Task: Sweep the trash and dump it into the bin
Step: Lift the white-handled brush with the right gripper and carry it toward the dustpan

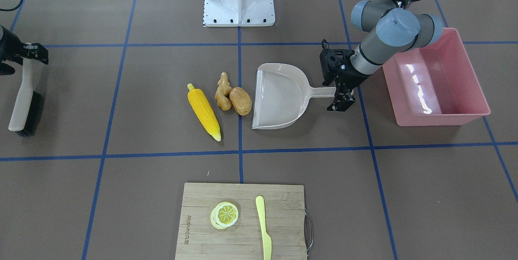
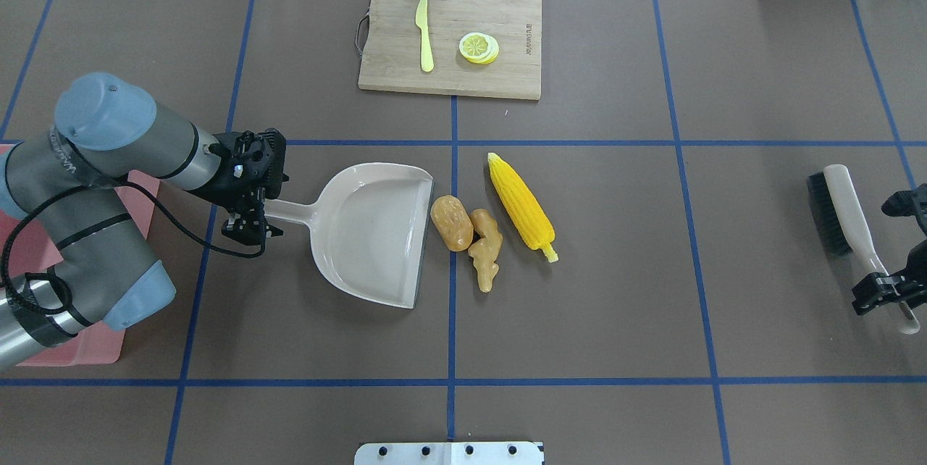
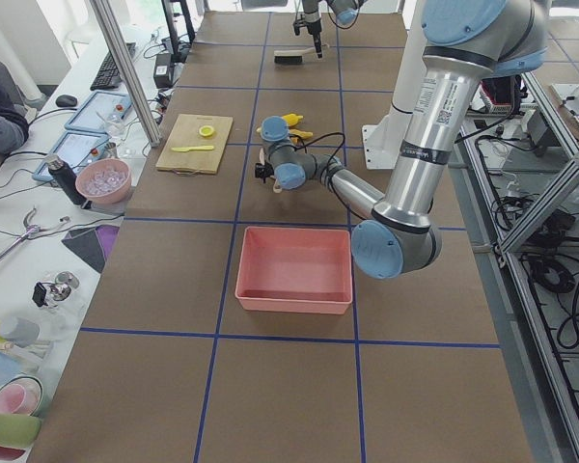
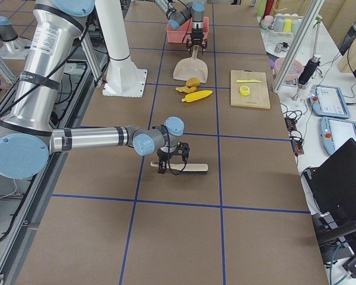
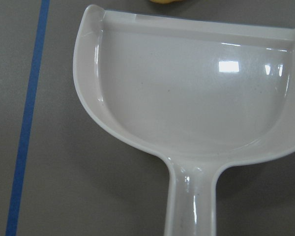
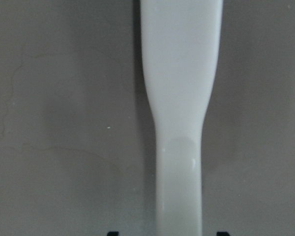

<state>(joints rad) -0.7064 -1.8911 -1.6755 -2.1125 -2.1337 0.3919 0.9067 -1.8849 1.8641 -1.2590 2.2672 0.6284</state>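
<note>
Brown surface (image 2: 760, 52) w/ blue tape grid (image 2: 579, 143). White side desk (image 3: 48, 207) alongside: tablets (image 3: 72, 152), keyboard (image 3: 106, 72), pink bowl (image 3: 103, 180). Metal frame post (image 3: 125, 68). Bright, even light.

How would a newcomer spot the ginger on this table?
Find the beige dustpan in the middle of the table. Just off its open edge, the ginger lies between the smooth brown potato and the long yellow corn cob. It alone is tan, knobbly and branched.
</note>
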